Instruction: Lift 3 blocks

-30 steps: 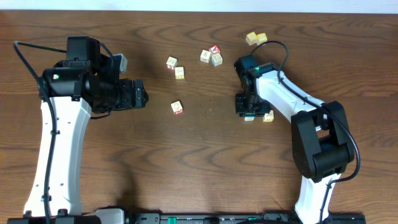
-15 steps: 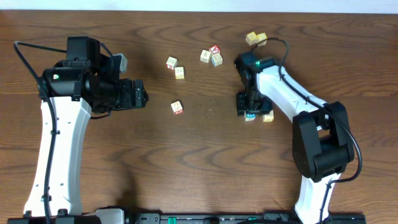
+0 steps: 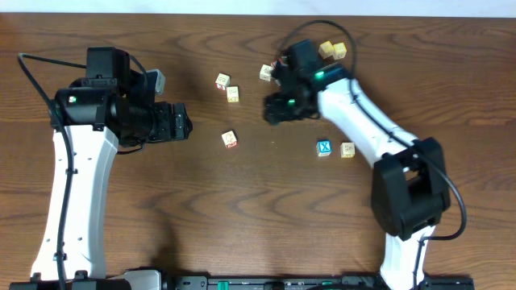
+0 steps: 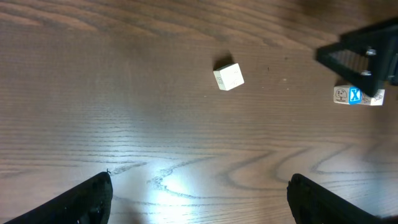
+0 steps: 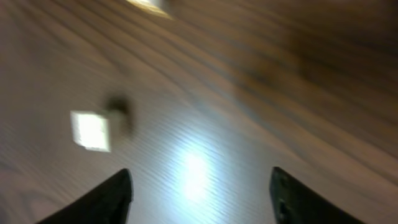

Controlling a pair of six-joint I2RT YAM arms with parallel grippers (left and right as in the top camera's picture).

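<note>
The blue block with a white X (image 3: 324,148) lies on the table right beside the cream block with yellow trim (image 3: 347,150). The cream block with red trim (image 3: 230,139) lies alone near the middle. My right gripper (image 3: 273,109) hovers behind and left of the blue block, open and empty. In the right wrist view its fingers (image 5: 200,186) stand wide over bare wood, with a blurred pale block (image 5: 91,130) ahead on the left. My left gripper (image 3: 182,125) is open and empty, left of the red-trim block (image 4: 228,76). The left wrist view also shows the blue block (image 4: 355,96).
Two cream blocks (image 3: 227,87) lie behind the red-trim block. A pale yellow pair (image 3: 331,50) sits at the back right. Another block (image 3: 265,72) shows beside the right arm, which covers the rest of that cluster.
My right gripper has opened and let go of the blue X block, which now rests on the table. The arm swung away from it toward the back and left. The left arm has not moved.
</note>
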